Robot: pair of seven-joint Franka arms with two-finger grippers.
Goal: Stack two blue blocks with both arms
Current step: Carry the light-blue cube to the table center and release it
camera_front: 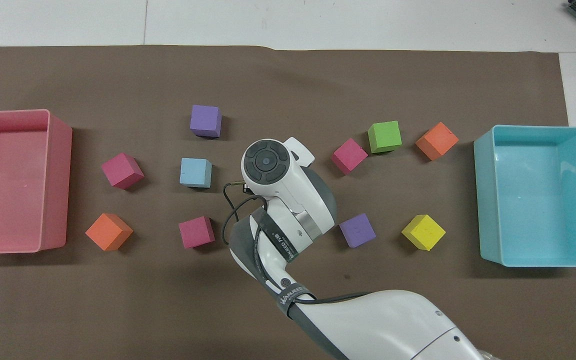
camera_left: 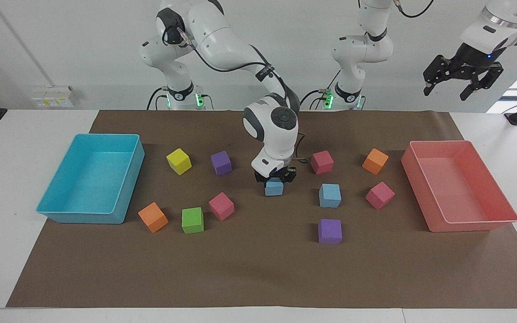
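Two sky-blue cubes sit mid-mat: one (camera_left: 330, 195) free beside a purple cube (camera_left: 330, 231), the other (camera_left: 274, 187) apparently clamped by the right gripper (camera_left: 274, 178); light, soft foam, best pinched on flat sides. The left gripper (camera_left: 461, 80) waits spread wide above the pink tray (camera_left: 505, 217)

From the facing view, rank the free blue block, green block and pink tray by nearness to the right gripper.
Right gripper is shut on a blue block mid-table.
1. Free blue block, toward the left arm's end.
2. Green block, toward the right arm's end.
3. Pink tray, at the left arm's end.
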